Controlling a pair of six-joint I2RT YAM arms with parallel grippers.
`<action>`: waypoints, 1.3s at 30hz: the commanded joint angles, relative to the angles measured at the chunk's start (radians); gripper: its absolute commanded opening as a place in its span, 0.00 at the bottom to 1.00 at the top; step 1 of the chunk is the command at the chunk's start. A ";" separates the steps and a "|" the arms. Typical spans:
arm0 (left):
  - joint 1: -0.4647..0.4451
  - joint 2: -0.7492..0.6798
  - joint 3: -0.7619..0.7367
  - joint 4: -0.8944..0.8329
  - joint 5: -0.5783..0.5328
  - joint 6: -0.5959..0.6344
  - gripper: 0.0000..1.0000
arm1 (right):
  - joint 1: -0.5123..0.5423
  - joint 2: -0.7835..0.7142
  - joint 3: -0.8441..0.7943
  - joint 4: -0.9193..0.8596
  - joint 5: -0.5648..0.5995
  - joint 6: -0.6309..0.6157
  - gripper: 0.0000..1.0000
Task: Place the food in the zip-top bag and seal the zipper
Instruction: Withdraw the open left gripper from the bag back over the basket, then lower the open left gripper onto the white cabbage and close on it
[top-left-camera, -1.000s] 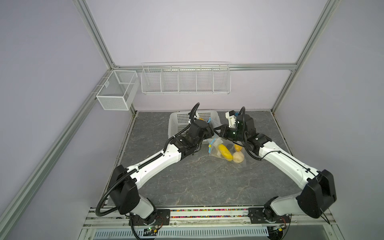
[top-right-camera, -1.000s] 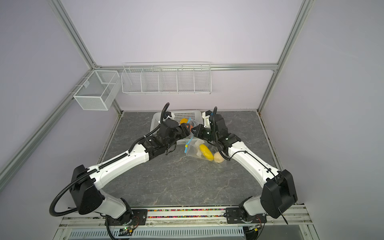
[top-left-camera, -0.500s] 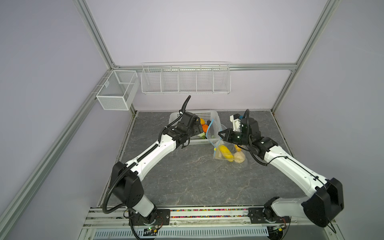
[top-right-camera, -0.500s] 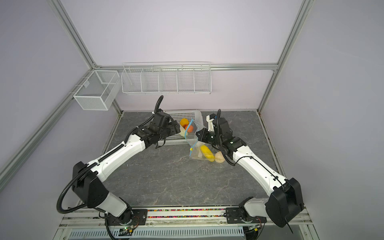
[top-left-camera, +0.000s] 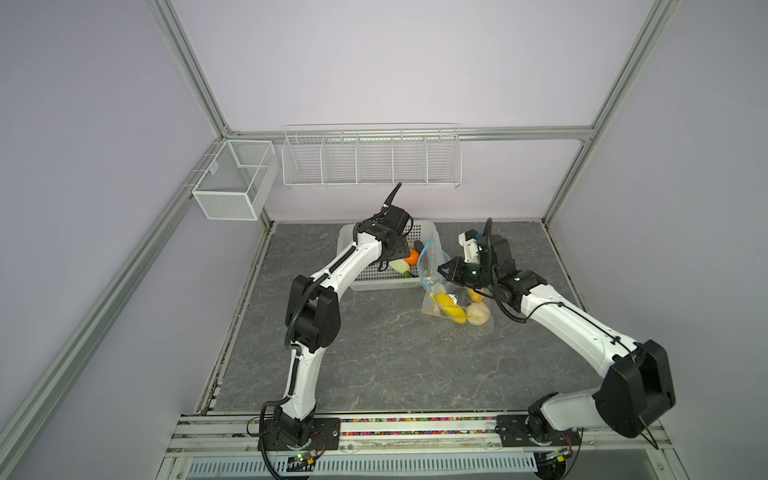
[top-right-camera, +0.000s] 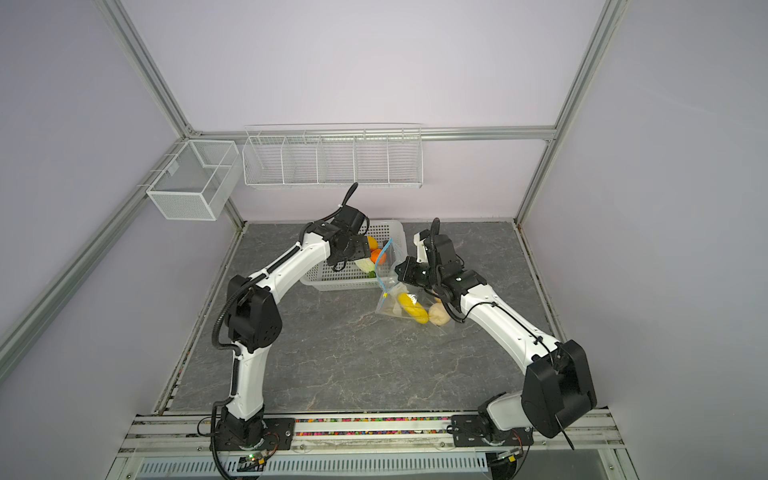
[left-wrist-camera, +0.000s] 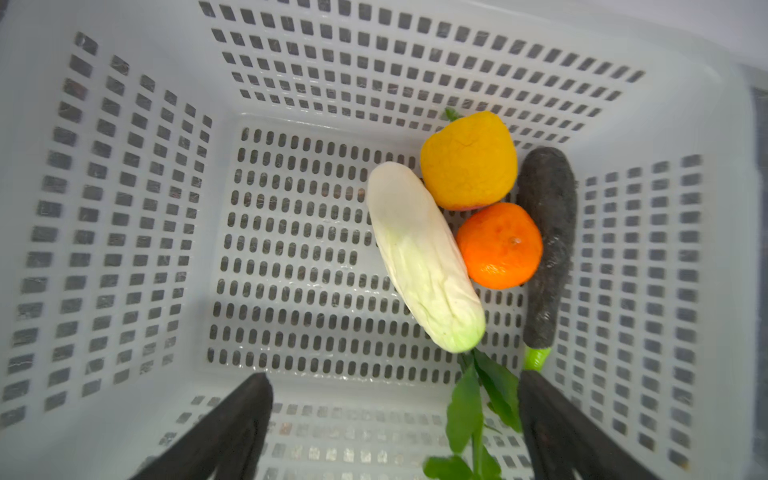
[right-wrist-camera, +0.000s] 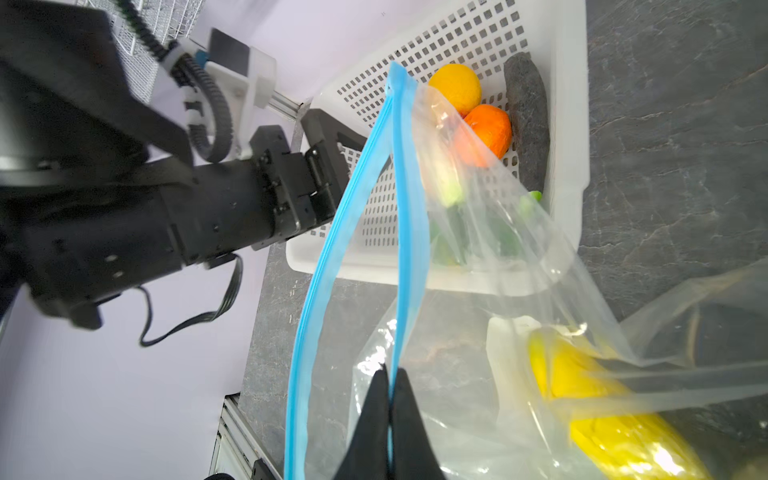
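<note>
The zip-top bag (top-left-camera: 432, 282) stands at the basket's near right corner, its blue zipper (right-wrist-camera: 405, 208) gaping open. My right gripper (right-wrist-camera: 390, 374) is shut on one side of that strip and holds the mouth up. Inside the bag lie a yellow corn (top-left-camera: 451, 307) and a beige potato (top-left-camera: 478, 313). My left gripper (left-wrist-camera: 392, 376) hangs open inside the white basket (left-wrist-camera: 124, 208), empty. Beyond its fingertips lies more food: a white cabbage (left-wrist-camera: 424, 257), a yellow fruit (left-wrist-camera: 467, 160), an orange (left-wrist-camera: 500, 245), a dark long piece (left-wrist-camera: 548, 241) and green leaves (left-wrist-camera: 478, 407).
A wire rack (top-left-camera: 370, 158) hangs on the back wall and a mesh box (top-left-camera: 235, 178) on the left wall, above the table. Aluminium frame posts (top-left-camera: 565, 183) stand at the back corners. The basket (top-right-camera: 332, 282) sits at the back middle of the grey table.
My left gripper has pulled back from the bag's mouth to above the basket and opened wider. The right gripper has kept its grip on the zipper strip, shifting slightly right.
</note>
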 joint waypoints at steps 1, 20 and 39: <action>0.032 0.043 0.046 -0.080 0.015 0.000 0.90 | -0.014 0.002 -0.027 0.019 -0.024 -0.009 0.06; 0.073 0.159 0.142 -0.051 0.140 0.026 0.83 | -0.039 0.053 0.008 0.006 -0.022 -0.022 0.07; 0.073 0.310 0.217 0.003 0.315 -0.010 0.76 | -0.072 0.121 0.019 0.056 -0.108 -0.012 0.06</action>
